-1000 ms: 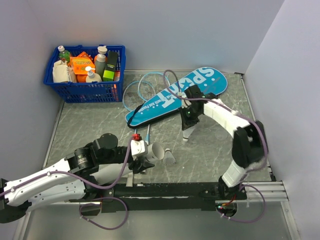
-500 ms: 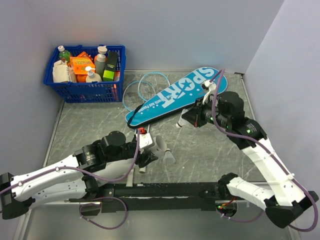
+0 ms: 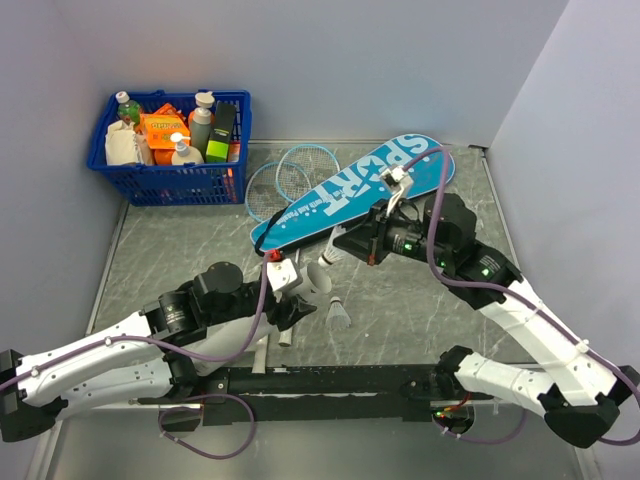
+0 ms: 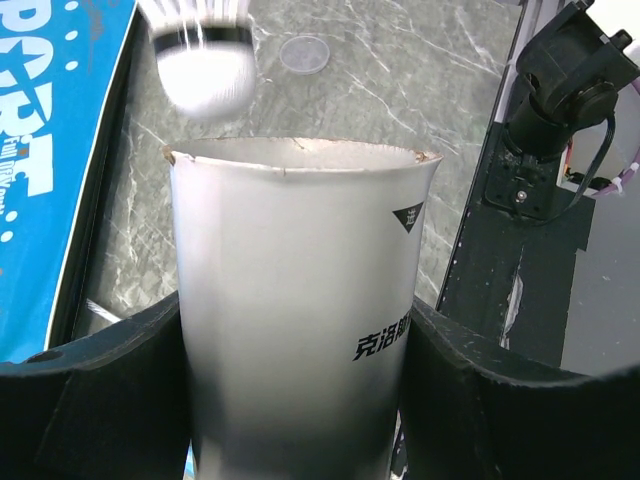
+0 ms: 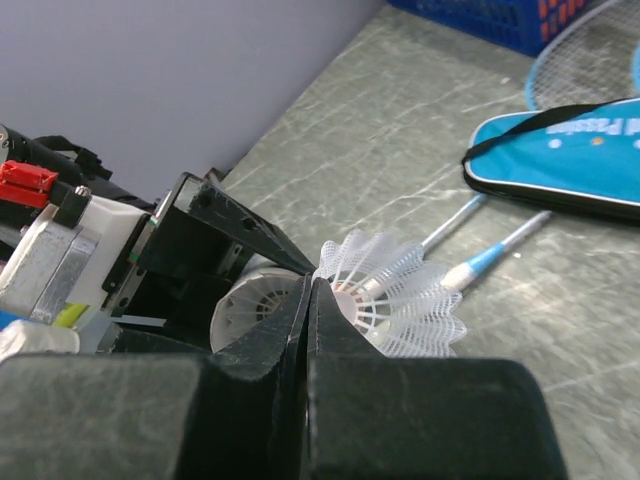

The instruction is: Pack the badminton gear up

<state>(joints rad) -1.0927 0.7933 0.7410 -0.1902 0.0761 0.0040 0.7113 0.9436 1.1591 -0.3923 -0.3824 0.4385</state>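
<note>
Shows the left tool [image 3: 290, 300] clamped around a white cardboard tube [image 4: 300, 300], open mouth aimed at the right tool [image 5: 308, 300], apparently for loading. Shows the right tool's fingers pressed together on a small white feathered shuttlecock [image 5: 390, 290], cork end toward the tube mouth and just short of it. Leaves a second white shuttlecock [image 3: 338, 316] on the grey marbled table [image 3: 180, 250], just beside the tube. Places the long teal racket-shaped bag [image 3: 350, 190] farther back, over two light-blue-framed rackets [image 3: 290, 172]. Offers open table between; calls for care at the tube's thin rim.
</note>
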